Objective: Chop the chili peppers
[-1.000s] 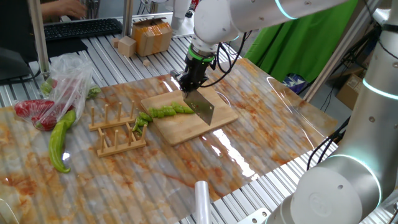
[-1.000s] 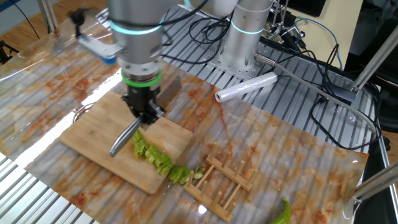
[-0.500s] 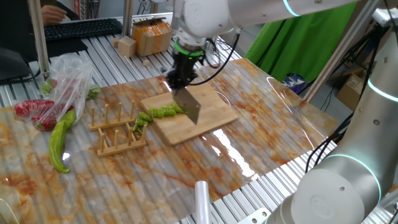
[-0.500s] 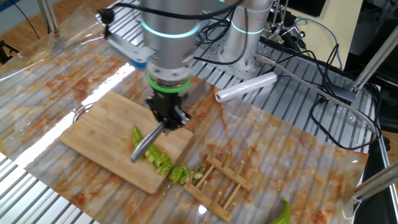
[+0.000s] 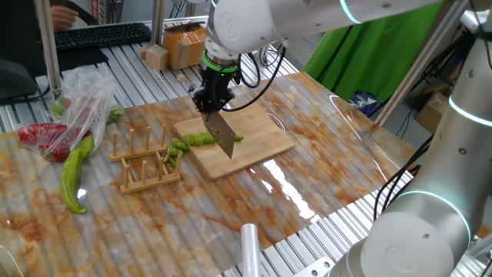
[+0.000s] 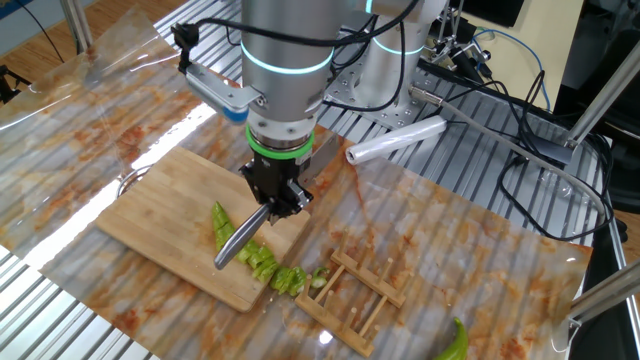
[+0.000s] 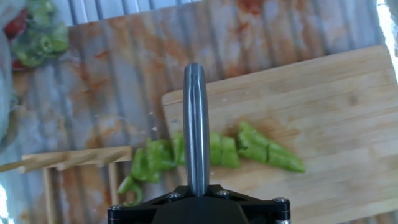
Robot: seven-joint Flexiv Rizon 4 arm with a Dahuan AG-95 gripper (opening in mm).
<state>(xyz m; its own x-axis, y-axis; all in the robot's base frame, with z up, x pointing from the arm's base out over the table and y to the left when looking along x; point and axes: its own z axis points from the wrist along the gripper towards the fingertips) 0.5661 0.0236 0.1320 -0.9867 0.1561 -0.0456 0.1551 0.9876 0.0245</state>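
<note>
The chili peppers (image 5: pixel 197 139) lie cut into short green chunks in a row on the bamboo cutting board (image 5: pixel 257 146), running off its left edge. My gripper (image 5: pixel 211 98) hangs above them, shut on the handle of a steel knife (image 5: pixel 224 135). The blade crosses the row, with one chunk (image 5: pixel 237 138) on its right. In the other fixed view the knife's handle juts out over the chunks (image 6: pixel 265 263). The hand view looks down past the knife's handle (image 7: pixel 196 118) onto the chunks (image 7: pixel 264 149) and the board (image 7: pixel 336 99).
A wooden rack (image 5: pixel 146 163) stands right next to the board's left edge, touching the last chunks. Farther left lie a pale curved pepper (image 5: pixel 74 173) and a plastic bag of red peppers (image 5: pixel 48 137). A clear roll (image 5: pixel 250 245) lies at the front edge, a cardboard box (image 5: pixel 188 45) behind.
My gripper has carried the knife along the chili row toward the rack, from the row's far end to one chunk in. A cut piece now lies on the blade's other side.
</note>
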